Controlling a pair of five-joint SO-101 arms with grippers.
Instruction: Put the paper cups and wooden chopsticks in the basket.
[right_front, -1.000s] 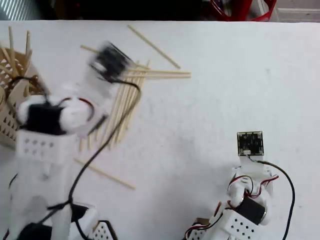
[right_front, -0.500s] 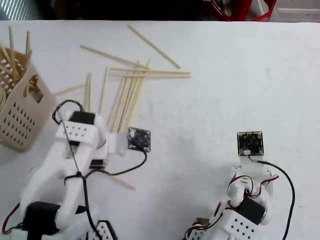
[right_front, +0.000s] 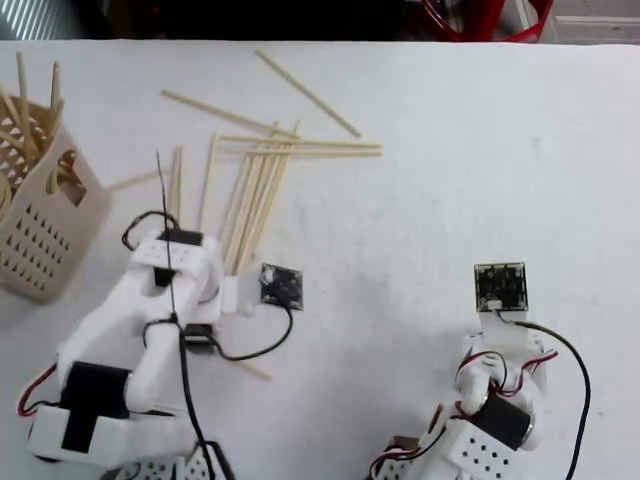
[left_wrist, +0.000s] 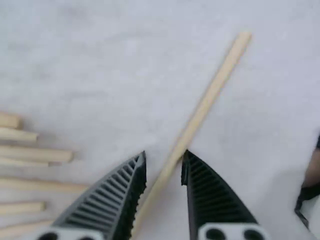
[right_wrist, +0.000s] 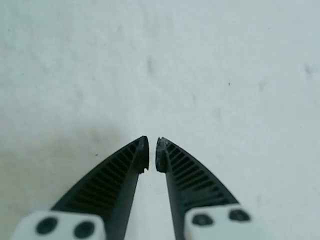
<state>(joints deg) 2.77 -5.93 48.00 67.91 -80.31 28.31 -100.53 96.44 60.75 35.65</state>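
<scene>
Near the table's front left, one wooden chopstick (left_wrist: 210, 97) lies flat on the white surface. My left gripper (left_wrist: 164, 156) is open, with its jaws on either side of the stick. In the high view the folded left arm (right_front: 150, 310) covers that gripper, and only the stick's end (right_front: 256, 370) pokes out. A loose pile of chopsticks (right_front: 255, 190) lies farther back. The beige perforated basket (right_front: 40, 235) stands at the left edge with several chopsticks (right_front: 20, 100) upright in it. My right gripper (right_wrist: 151, 150) is shut on nothing above bare table, at the front right.
Two stray chopsticks (right_front: 305, 92) lie beyond the pile toward the table's far edge. A red object (right_front: 480, 20) sits past that edge. The right arm (right_front: 495, 390) is folded at the front right. The middle and right of the table are open white surface.
The left arm swung back from over the chopstick pile toward the table's front and folded down over the lone chopstick. The right arm stayed still.
</scene>
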